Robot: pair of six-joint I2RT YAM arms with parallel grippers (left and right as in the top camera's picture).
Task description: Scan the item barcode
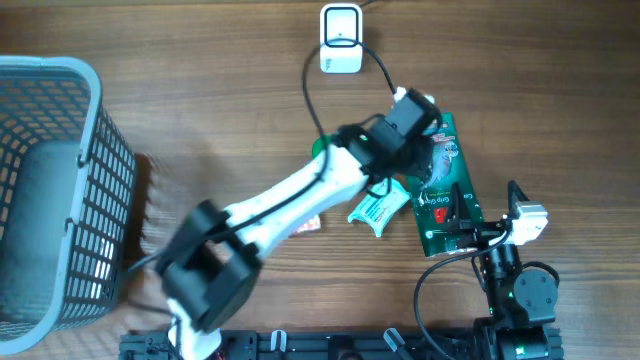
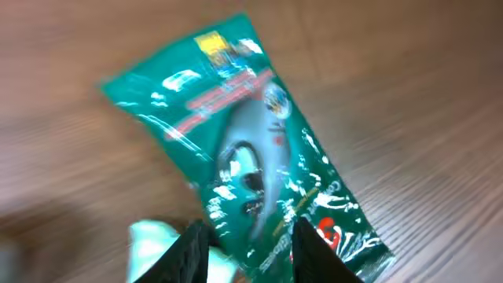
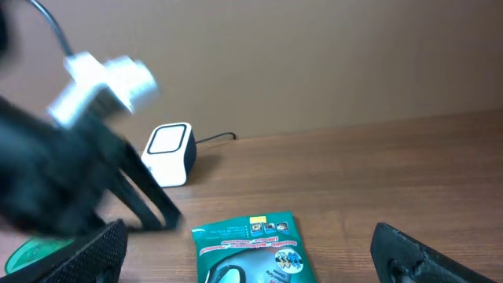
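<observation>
Looking down from overhead, we find the green packet (image 1: 450, 165) lying flat on the wooden table (image 1: 200, 80), right of centre, with its long side running away from the robot. The white scanner (image 1: 340, 40) stands well apart from it, near the far edge. The left gripper (image 2: 247, 240) hangs directly over the packet, above its far half. In the left wrist view its two dark fingers (image 2: 192, 251) stand a little apart, and the packet's printed face shows in the gap between them. The packet is wider than that gap and runs past the right finger only, so we see no clamp on it. That view is blurred, and we cannot tell whether the fingertips touch the film.

The right gripper (image 3: 247, 236) sits at the packet's near end with its jaws spread wide and nothing between them. From the right wrist camera the packet lies just ahead on the table, in line with the gap between the jaws, and the scanner stands beyond it to the left.

A small pale packet (image 1: 378, 210) lies just beside the green one, on its left. A grey basket (image 1: 50, 68) stands at the table's left edge.
</observation>
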